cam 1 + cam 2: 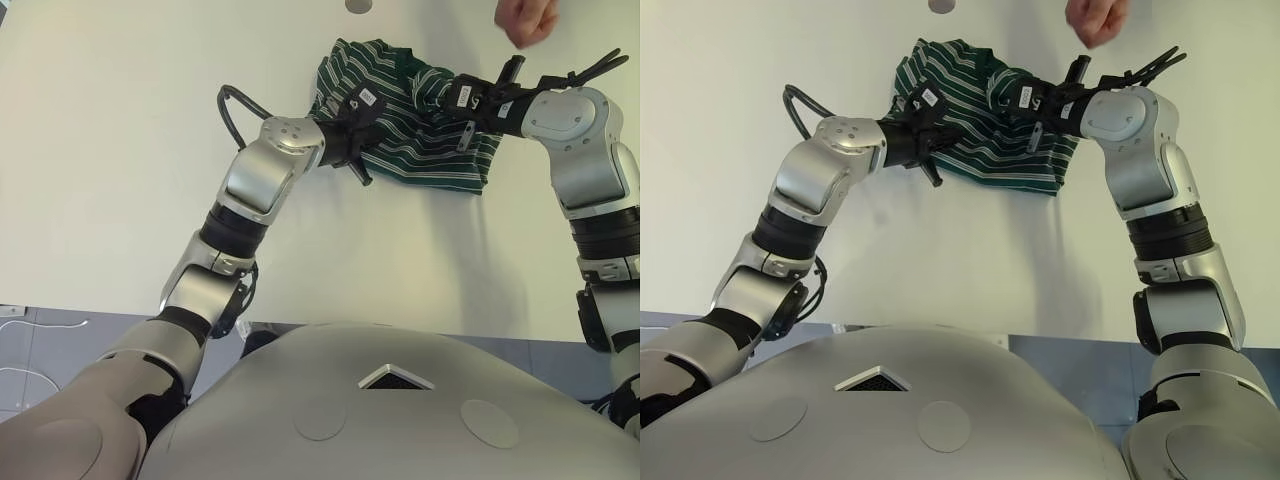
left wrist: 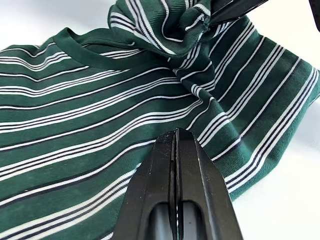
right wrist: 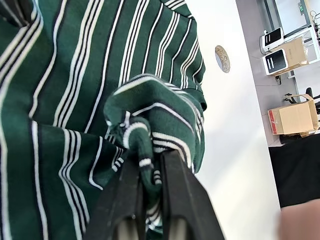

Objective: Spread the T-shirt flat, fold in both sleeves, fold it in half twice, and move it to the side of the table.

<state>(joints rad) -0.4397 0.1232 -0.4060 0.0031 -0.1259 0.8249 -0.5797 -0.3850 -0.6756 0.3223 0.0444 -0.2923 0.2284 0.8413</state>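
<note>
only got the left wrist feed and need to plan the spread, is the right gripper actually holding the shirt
Observer: Yes, the right gripper is shut on a bunched fold of the T-shirt.
Operator: is it flat on the table yet
Observer: No, the head view shows it mostly spread out on the white table but bunched at the right gripper.
Operator: anything else close by
Observer: A person's hand is at the table's far side, beyond the right gripper, not touching the T-shirt.
</note>
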